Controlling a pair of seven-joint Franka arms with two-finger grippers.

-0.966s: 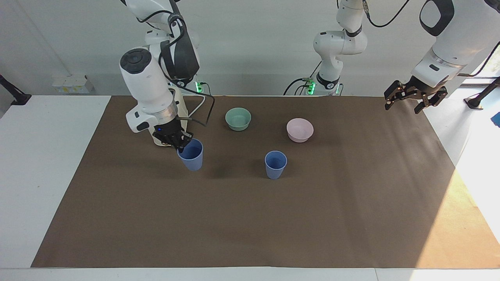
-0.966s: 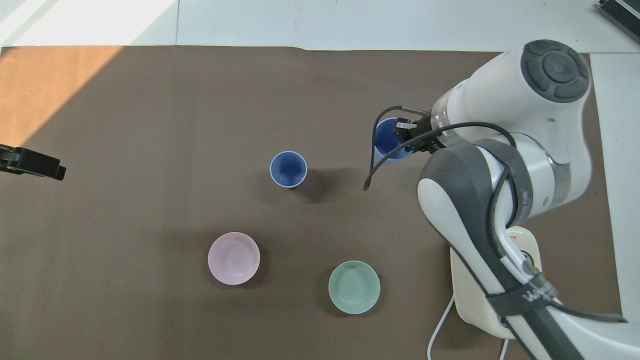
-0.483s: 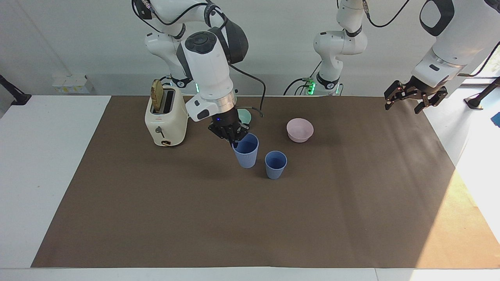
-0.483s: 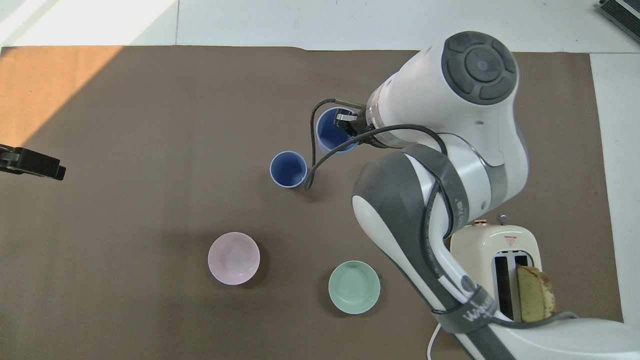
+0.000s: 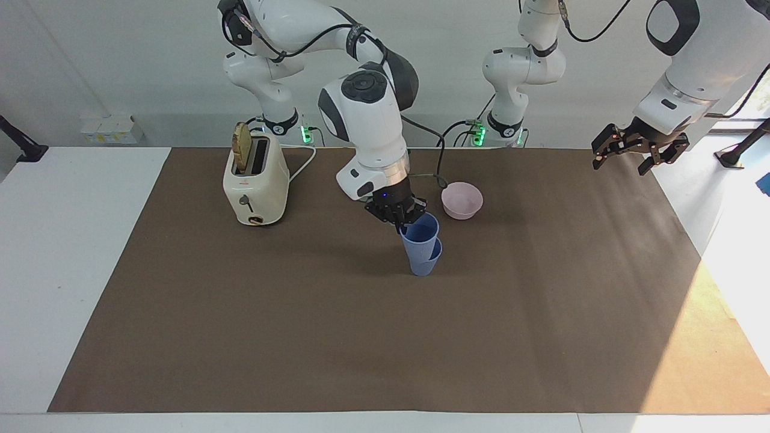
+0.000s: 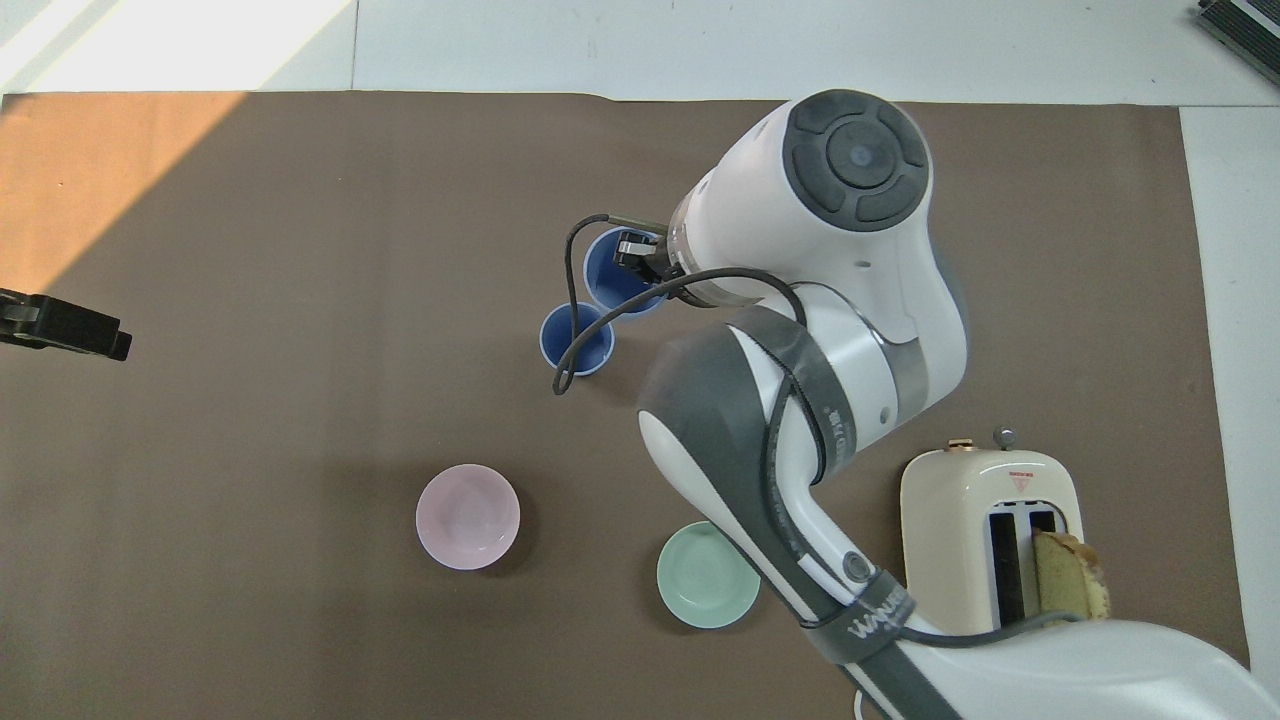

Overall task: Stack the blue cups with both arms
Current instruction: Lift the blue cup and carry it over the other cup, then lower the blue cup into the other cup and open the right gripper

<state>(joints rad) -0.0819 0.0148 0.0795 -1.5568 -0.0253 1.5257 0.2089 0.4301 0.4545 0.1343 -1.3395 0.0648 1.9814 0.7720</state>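
Observation:
One blue cup stands upright on the brown mat, mid-table. The second blue cup hangs just beside it, slightly tilted, with its base down at the standing cup's rim. Whether the two touch I cannot tell. My right gripper is shut on the rim of the raised cup, on the side toward the right arm's base. My left gripper waits open in the air over the mat's edge at the left arm's end, holding nothing.
A cream toaster with a bread slice in one slot stands near the right arm's base. A pink bowl sits nearer the robots than the cups. A mint-green bowl is partly covered by the right arm.
The right arm has carried its blue cup from beside the toaster toward the left arm's end, until it hangs beside the standing cup. The left arm has not moved.

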